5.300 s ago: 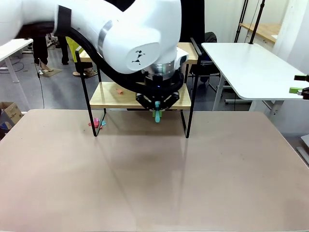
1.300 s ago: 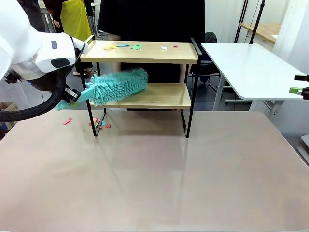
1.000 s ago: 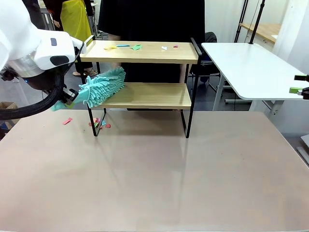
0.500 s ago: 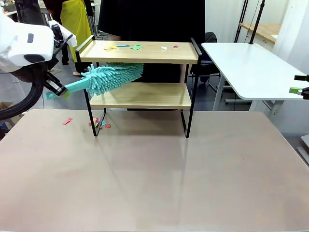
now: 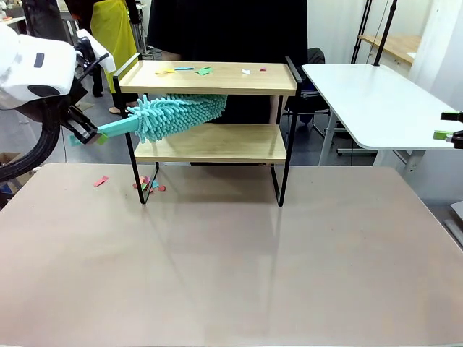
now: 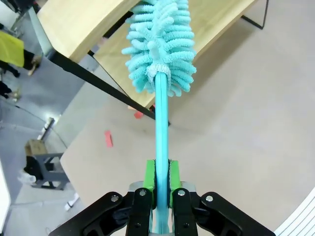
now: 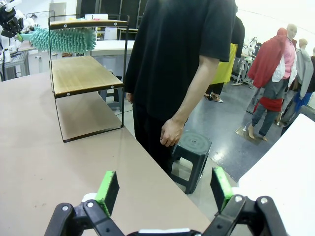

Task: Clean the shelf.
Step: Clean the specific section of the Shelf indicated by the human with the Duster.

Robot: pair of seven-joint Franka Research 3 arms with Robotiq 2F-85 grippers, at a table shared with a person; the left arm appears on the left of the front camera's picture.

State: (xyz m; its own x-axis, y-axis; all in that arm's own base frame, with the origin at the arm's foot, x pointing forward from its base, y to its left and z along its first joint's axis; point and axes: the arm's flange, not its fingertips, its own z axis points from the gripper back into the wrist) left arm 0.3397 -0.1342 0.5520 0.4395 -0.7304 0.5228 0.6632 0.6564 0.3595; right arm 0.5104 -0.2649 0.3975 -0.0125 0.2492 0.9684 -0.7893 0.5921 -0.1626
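Observation:
The shelf (image 5: 217, 143) stands at the far side of the beige table, and its lower board is bare. On its top board (image 5: 224, 79) lie several paper scraps (image 5: 205, 70). A teal fluffy duster (image 5: 177, 114) pokes in from the left end, between the two boards and just under the top one. My left gripper (image 5: 85, 134) is off the shelf's left end, shut on the duster's handle (image 6: 161, 123); its green pads (image 6: 150, 176) clamp the stick. My right gripper (image 7: 165, 189) is open and holds nothing, past the table's right edge (image 5: 450, 130).
A person in black (image 5: 224, 29) stands right behind the shelf, one hand (image 7: 172, 132) hanging down. Pink and red scraps (image 5: 148, 186) lie on the tabletop (image 5: 231, 260) by the shelf's left leg, with one more (image 5: 100, 181) farther left. A white table (image 5: 376, 101) is at the right.
The duster lifted off the lower board and slid rightwards under the top board. My left gripper rose with it. The right gripper stayed still.

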